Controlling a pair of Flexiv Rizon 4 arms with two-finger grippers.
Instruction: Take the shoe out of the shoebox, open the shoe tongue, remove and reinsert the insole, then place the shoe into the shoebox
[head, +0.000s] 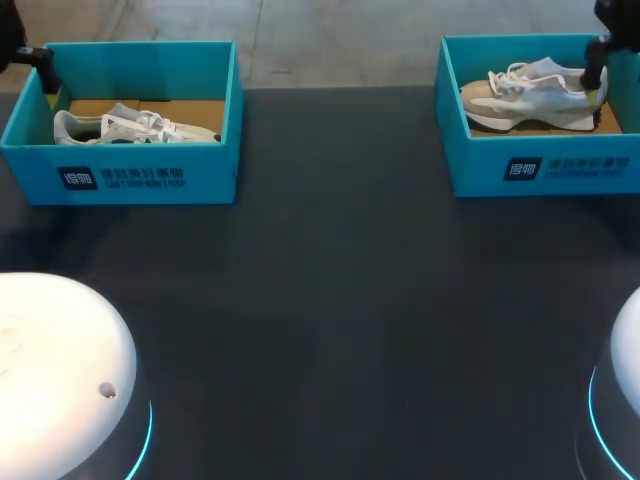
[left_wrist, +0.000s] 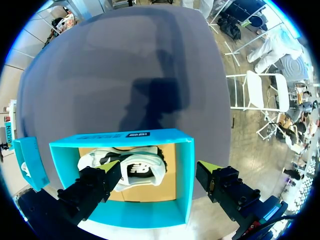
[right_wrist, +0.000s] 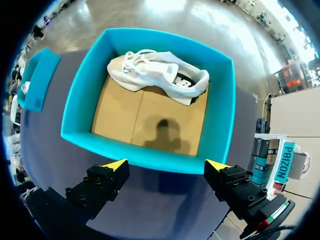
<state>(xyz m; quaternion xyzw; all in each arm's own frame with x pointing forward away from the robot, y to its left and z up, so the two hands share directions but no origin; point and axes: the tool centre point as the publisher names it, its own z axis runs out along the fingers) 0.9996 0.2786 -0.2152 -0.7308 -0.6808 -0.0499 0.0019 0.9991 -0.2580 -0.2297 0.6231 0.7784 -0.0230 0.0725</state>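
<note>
My left gripper (left_wrist: 160, 170): the two yellow-tipped fingers stand wide apart and hold nothing, poised above an open teal cardboard shoebox (left_wrist: 184, 165). One side wall of this box runs between my fingers. A white lace-up sneaker with dark trim (left_wrist: 132, 172) lies on the box's brown floor, below and just beside one fingertip. That finger does not touch it.

My right gripper (right_wrist: 167, 165): the fingers are likewise spread and empty, hanging over the dark grey table (right_wrist: 150, 200) just short of the near wall of a second teal cardboard shoebox (right_wrist: 221, 115). A white-and-beige sneaker (right_wrist: 160, 77) rests against that box's far wall, well ahead of my fingertips. Bare brown floor lies between the sneaker and the near wall.
</note>
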